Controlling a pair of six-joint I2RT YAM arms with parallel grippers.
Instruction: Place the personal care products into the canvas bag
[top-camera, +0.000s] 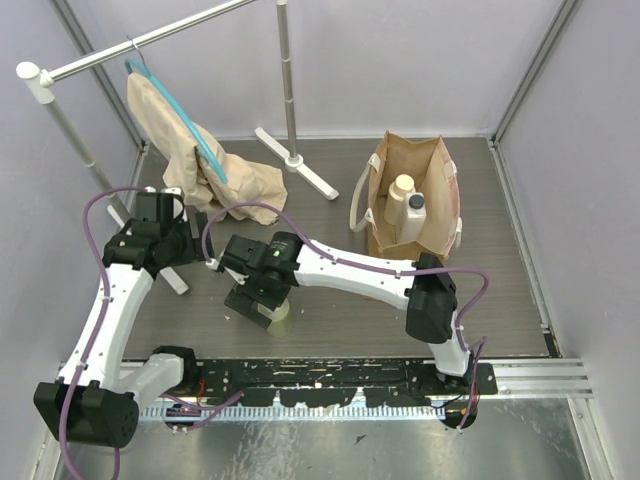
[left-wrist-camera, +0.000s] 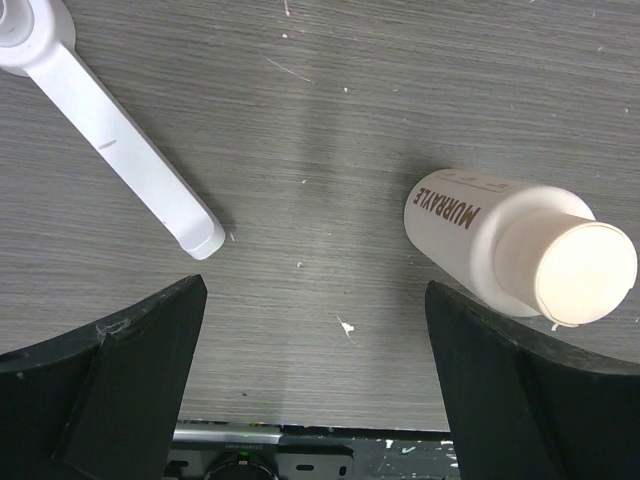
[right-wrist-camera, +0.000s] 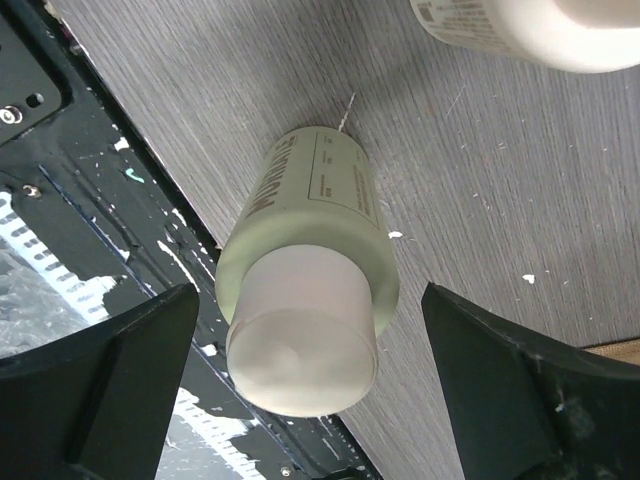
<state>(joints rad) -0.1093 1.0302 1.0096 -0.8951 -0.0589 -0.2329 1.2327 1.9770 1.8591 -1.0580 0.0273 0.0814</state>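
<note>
The tan canvas bag (top-camera: 432, 165) stands upright at the back right. Inside it are a cream bottle (top-camera: 402, 190) and a white rectangular bottle with a dark cap (top-camera: 416, 215). A yellowish bottle (top-camera: 279, 317) (right-wrist-camera: 305, 260) stands near the table's front edge. My right gripper (top-camera: 266, 298) (right-wrist-camera: 310, 292) is open around its cap, with the fingers clear of it on both sides. Another cream bottle (left-wrist-camera: 500, 250) (right-wrist-camera: 520, 25) stands on the table. My left gripper (top-camera: 168, 240) (left-wrist-camera: 315, 300) is open and empty above the table, with that bottle beside its right finger.
A clothes rack with a beige cloth on a blue hanger (top-camera: 195, 150) stands at the back left. Its white feet (top-camera: 300, 165) (left-wrist-camera: 110, 140) lie on the table. The black rail (right-wrist-camera: 90, 200) runs along the table's front edge, just beside the yellowish bottle.
</note>
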